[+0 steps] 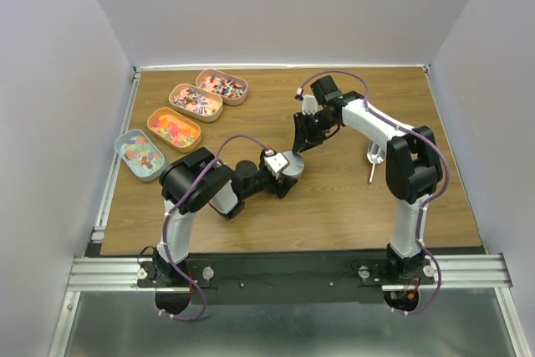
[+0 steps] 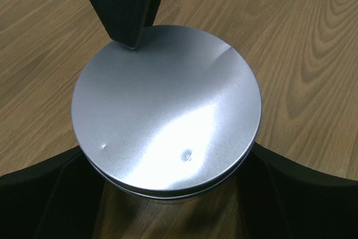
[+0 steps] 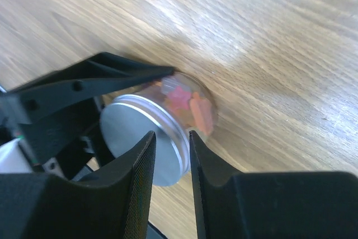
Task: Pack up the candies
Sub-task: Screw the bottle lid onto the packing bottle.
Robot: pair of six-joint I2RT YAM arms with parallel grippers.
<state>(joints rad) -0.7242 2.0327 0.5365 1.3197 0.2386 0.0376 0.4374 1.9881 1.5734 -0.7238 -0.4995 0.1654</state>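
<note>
At 6 o'clock of the worktop's (image 1: 351, 198) centre, my left hand (image 1: 282, 175) gripped the lidded jar (image 3: 206, 94) of candies (image 3: 187, 103), while my right hand (image 3: 172, 138), jaws slightly apart and empty, sat at the lid's (image 2: 168, 110) 1 o'clock rim, best lifted straight clear with the jar steadied.

The lid (image 2: 166, 110) was bare silver metal, finely brushed, with a bright sheen and a few small dents. The jar (image 3: 162, 86) beneath it was clear, either glass or plastic. The candies (image 3: 198, 113) inside were too blurred to show their finish. The table (image 2: 302, 54) was smooth wood with visible grain and a soft gloss. The left fingers (image 2: 45, 200) and right fingers (image 3: 126, 194) were matt black plastic with finely textured inner faces. The scoop (image 1: 374, 159) was shiny metal. The tins (image 1: 152, 120) looked matt-coated. The walls (image 1: 276, 6) were plain and matt.
</note>
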